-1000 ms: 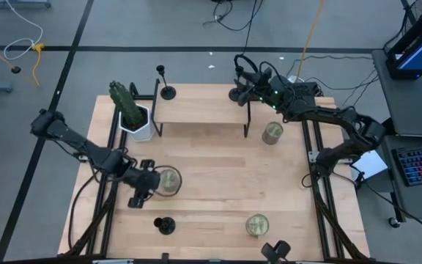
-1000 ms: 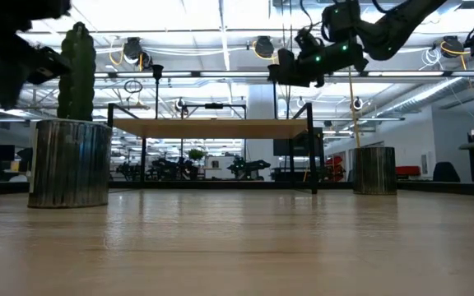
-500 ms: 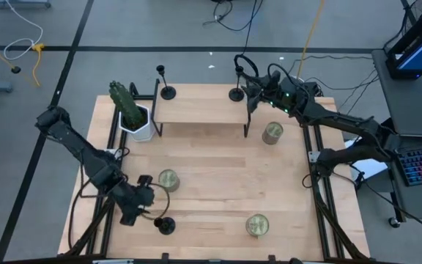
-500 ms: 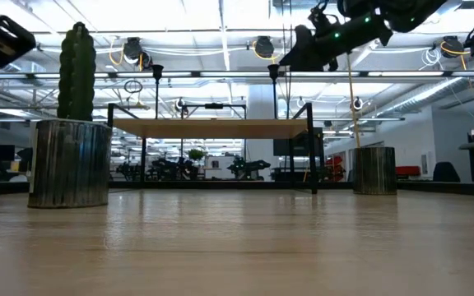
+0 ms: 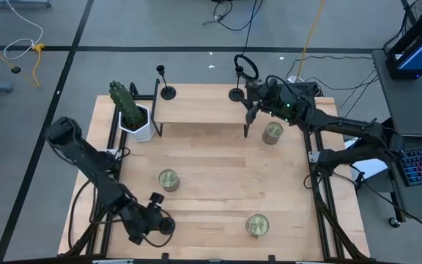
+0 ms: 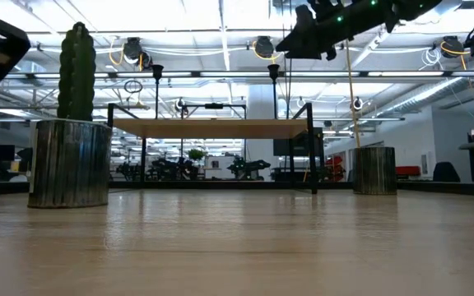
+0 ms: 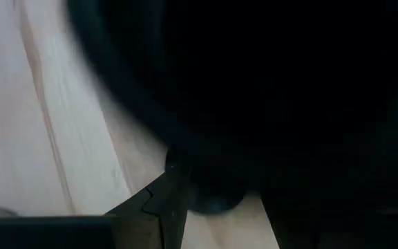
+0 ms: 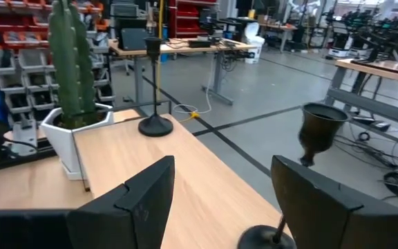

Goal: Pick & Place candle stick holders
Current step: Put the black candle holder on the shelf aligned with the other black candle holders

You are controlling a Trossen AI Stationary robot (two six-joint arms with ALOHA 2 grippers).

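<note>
Near edge of counter: we see the left gripper (image 5: 154,222) low at the front left of the light wooden counter (image 5: 211,161), right at a small black candle stick holder with a round flat base (image 5: 166,226); its wrist view is filled with something dark and close, so we cannot tell how its jaws stand or whether they touch the holder
Front jar: we see a squat round greenish-gold jar (image 5: 257,224) near the front edge, to the right of that holder and apart from it
Middle jar: we find a second greenish-gold jar (image 5: 168,180) left of centre, standing alone
Right jar: we note a third greenish-gold jar (image 5: 272,133) toward the right rear, just below the right arm in the high view
Plant: we see a green cactus in a white pot (image 5: 132,114) at the left rear, just beside the left end of the shelf
Shelf: we see a low wooden shelf on thin black legs (image 5: 200,111) along the rear
Holders on shelf: we count two more black candle stick holders, one at the left rear corner (image 5: 167,90), one at the right rear corner (image 5: 236,92), both upright
Right gripper: we see the right gripper (image 5: 253,110) above the shelf's right end, near the right holder but clear of it; its jaws are spread wide in its wrist view
</note>
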